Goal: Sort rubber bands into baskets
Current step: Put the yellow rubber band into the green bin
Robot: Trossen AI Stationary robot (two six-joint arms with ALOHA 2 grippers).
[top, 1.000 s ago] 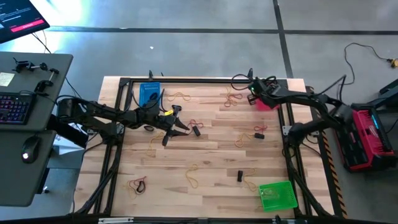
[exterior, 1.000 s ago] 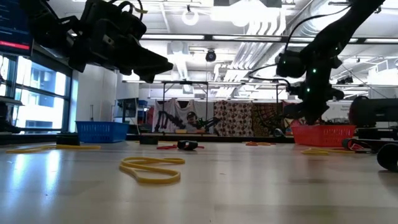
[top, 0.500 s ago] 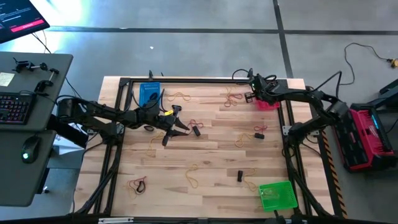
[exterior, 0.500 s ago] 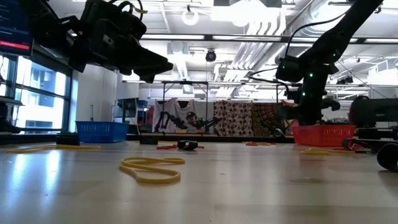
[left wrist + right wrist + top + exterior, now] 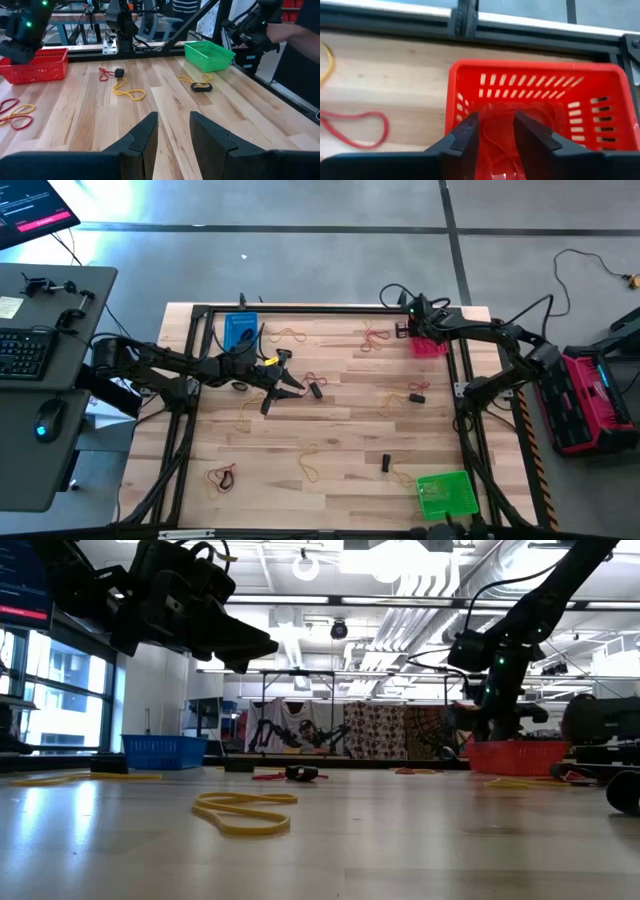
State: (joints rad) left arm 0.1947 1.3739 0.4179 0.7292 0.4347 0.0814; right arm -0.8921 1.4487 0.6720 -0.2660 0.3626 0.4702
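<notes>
Nothing I can actually read here. The monitor (image 5: 30, 208) by my left side shows some red and white lines, way too blurry to make out.

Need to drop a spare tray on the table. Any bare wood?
Best patch: near edge, between the red-black band pair and the yellow band. Also some bare wood between the left gripper and that yellow band. Crowded: the far strip from blue basket to red basket, where the right gripper hangs, and around the green basket.
</notes>
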